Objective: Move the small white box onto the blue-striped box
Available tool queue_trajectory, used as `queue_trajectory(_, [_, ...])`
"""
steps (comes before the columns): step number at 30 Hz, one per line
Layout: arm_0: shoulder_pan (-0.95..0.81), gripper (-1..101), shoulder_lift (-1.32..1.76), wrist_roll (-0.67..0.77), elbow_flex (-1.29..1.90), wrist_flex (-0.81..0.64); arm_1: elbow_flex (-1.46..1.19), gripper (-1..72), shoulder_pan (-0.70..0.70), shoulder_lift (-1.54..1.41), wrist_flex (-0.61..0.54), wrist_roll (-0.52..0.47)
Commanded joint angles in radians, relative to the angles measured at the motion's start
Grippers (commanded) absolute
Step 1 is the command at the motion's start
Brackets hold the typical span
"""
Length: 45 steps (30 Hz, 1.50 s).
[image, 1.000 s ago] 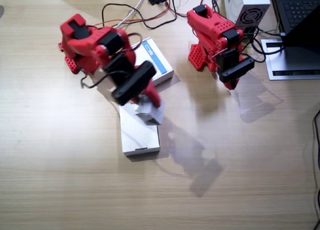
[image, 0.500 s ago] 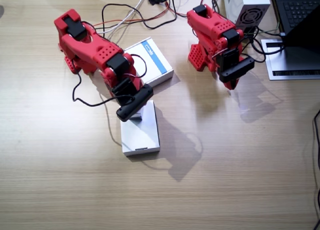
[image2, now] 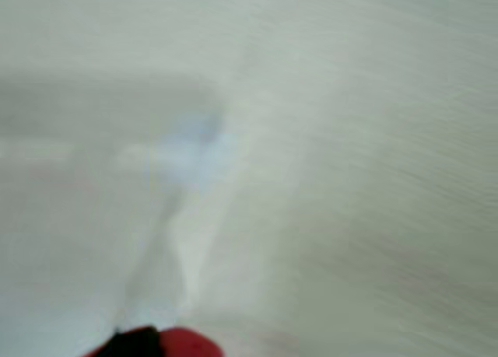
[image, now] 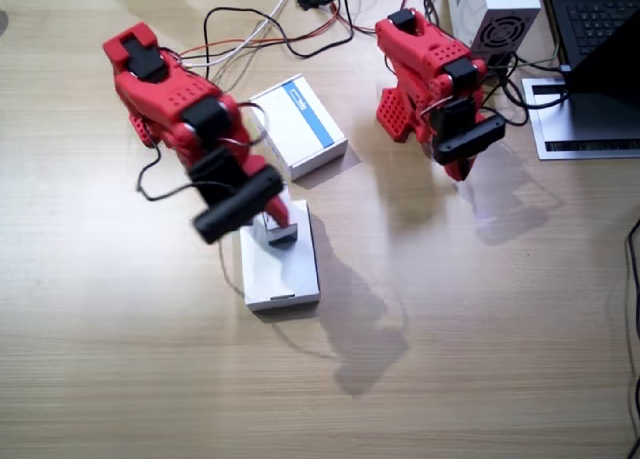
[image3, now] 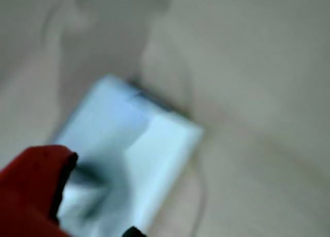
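The right arm's red two-finger gripper (image: 272, 219) is hanging over the far end of a large plain white flat cardboard box (image: 282, 267), its tip pointing down at the small white cardboard carton (image: 281, 233). The carton is sitting on the plain box's top, close to that box's far edge, and the gripper tip is touching or just above it; whether the jaws are clenched on it or released cannot be told, since the arm is blurring with motion and covering the contact. In a wrist view the red finger (image3: 31, 188) is filling the lower left corner over a smeared pale box (image3: 139, 154), too blurred to settle the grip.

The red right arm (image: 180, 119) is stretching from its base near the tabletop's far left corner towards the middle of the wooden tabletop (image: 480, 359). Just beyond the plain box, towards the far edge, the flat white cardboard box with a broad blue stripe (image: 300, 125) is lying apart from the small carton, nothing resting on its top.

The left arm's gripper (image: 455, 164) is hanging folded under the red left arm (image: 430, 74) near the far right part of the tabletop, holding nothing; its jaws are too small to read. The other wrist view is showing only a red and black sliver of a finger (image2: 152, 343) at the bottom edge over blurred pale tabletop.

Black and red cables (image: 270, 24) are trailing along the far edge, beside a grey power supply box (image: 495, 19) and a laptop (image: 595, 19) at the far right corner.
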<state>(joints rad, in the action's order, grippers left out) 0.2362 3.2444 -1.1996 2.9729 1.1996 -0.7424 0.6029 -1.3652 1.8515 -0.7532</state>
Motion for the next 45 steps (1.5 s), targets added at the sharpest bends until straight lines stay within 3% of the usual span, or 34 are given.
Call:
queue_trajectory(1, [-0.264,0,0.026,0.225,-0.314,0.126,-0.104,0.1,-0.259,-0.232,0.023,-0.011])
queue_trajectory(3, [-0.518,0,-0.052,0.439,-0.597,0.167,-0.324,0.1,-0.440,-0.377,0.020,-0.091])
queue_trajectory(6, [-0.810,0,-0.617,0.719,-1.180,0.278,-0.910,0.1,-0.666,-0.715,-0.156,-0.238])
queue_trajectory(9, [-1.035,0,-0.959,0.782,-1.537,0.382,-1.522,0.1,-0.825,-1.175,-0.410,-0.403])
queue_trajectory(11, [-1.150,0,-1.224,0.822,-1.761,0.474,-1.746,0.1,-0.910,-1.503,-0.448,-0.469])
queue_trajectory(13, [-1.203,0,-1.408,0.811,-1.848,0.476,-1.881,0.1,-0.940,-1.692,-0.420,-0.483])
queue_trajectory(14, [-1.226,6,-1.486,0.798,-1.868,0.476,-1.942,0.1,-0.946,-1.770,-0.419,-0.479])
queue_trajectory(15, [-1.252,20,-1.551,0.778,-1.873,0.476,-1.994,0.1,-0.956,-1.812,-0.419,-0.485])
queue_trajectory(16, [-1.275,29,-1.605,0.775,-1.870,0.476,-2.022,0.1,-0.963,-1.813,-0.425,-0.485])
queue_trajectory(23, [-1.253,46,-1.878,0.736,-2.065,0.476,-2.109,0.2,-0.954,-1.809,-0.463,-0.471])
queue_trajectory(40, [-1.092,44,-2.312,0.615,-2.273,0.477,-2.111,0.2,-0.930,-1.807,-0.459,-0.459])
queue_trajectory(45, [-1.121,36,-2.436,0.580,-2.373,0.477,-2.111,0.2,-0.927,-1.807,-0.459,-0.456])
